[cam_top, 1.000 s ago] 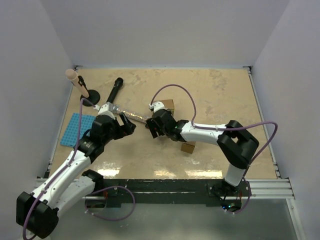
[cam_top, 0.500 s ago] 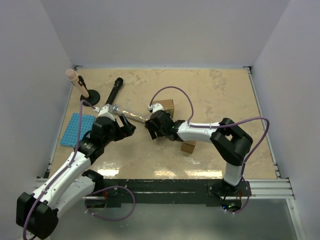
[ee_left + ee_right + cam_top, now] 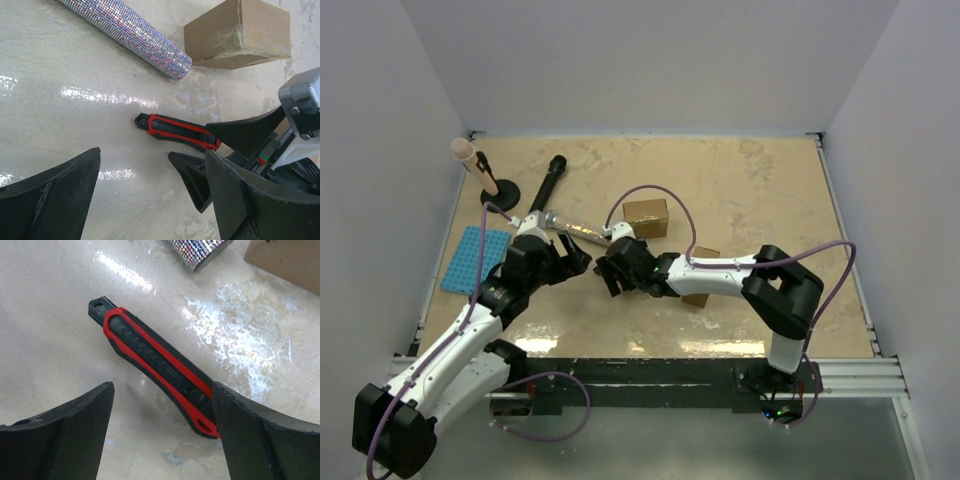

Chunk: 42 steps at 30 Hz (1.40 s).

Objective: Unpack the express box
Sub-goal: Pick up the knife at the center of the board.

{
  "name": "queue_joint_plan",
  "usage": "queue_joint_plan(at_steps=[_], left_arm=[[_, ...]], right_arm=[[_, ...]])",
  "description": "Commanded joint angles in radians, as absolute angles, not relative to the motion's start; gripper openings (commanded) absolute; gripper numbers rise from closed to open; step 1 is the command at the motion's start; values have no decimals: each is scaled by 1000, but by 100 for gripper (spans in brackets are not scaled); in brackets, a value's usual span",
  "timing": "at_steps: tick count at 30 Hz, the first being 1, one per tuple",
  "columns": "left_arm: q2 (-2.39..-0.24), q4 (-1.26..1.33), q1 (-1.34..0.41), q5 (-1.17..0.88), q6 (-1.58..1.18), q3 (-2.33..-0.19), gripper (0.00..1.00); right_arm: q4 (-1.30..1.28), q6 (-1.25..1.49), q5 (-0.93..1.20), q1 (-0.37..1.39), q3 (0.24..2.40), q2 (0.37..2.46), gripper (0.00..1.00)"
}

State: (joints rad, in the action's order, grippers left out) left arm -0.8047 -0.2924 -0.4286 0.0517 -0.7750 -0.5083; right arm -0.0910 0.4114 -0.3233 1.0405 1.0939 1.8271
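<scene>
Express box (image 3: 646,217) lies flat, long axis left-right in top view.

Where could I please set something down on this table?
The widest bare stretch lies right of the taped cardboard box, out to the right edge of the table; the far strip behind that box is bare too. Left of centre is crowded: left tool, right tool, red utility knife and glitter tube sit close together.

both arms reach inward — left gripper (image 3: 578,257) and right gripper (image 3: 609,275) spread wide, facing close.
</scene>
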Motion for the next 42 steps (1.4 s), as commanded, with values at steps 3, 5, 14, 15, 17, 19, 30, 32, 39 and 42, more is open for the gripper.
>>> queue_joint_plan(at_steps=[3, 5, 14, 15, 17, 19, 30, 32, 39, 42], left_arm=[[-792, -256, -431, 44, -787, -500, 90], [-790, -261, -431, 44, -787, -500, 90], [-769, -270, -431, 52, -792, -494, 90], [-769, -270, -431, 51, -792, -494, 90], [-767, -276, -431, 51, -792, -495, 90], [-767, -285, -431, 52, -787, -499, 90], [-765, -279, -431, 51, -795, -486, 90], [-769, -272, -431, 49, -796, -486, 90], [-805, -255, -431, 41, -798, -494, 90], [-834, -241, -431, 31, -808, -495, 90]], right_arm=[[-163, 411, -377, 1042, 1118, 1746, 85], [-149, 364, -376, 1042, 1109, 1736, 91], [-37, 226, -338, 1039, 1061, 1792, 98], [-32, 224, -319, 1039, 1065, 1796, 98], [-22, 222, -299, 1035, 1066, 1809, 97], [-20, 218, -267, 1029, 1065, 1827, 96], [-20, 261, -184, 1023, 1003, 1848, 81], [-14, 275, -183, 1023, 979, 1826, 74], [-21, 308, -224, 1023, 934, 1755, 44], [-31, 317, -238, 1025, 920, 1711, 25]])
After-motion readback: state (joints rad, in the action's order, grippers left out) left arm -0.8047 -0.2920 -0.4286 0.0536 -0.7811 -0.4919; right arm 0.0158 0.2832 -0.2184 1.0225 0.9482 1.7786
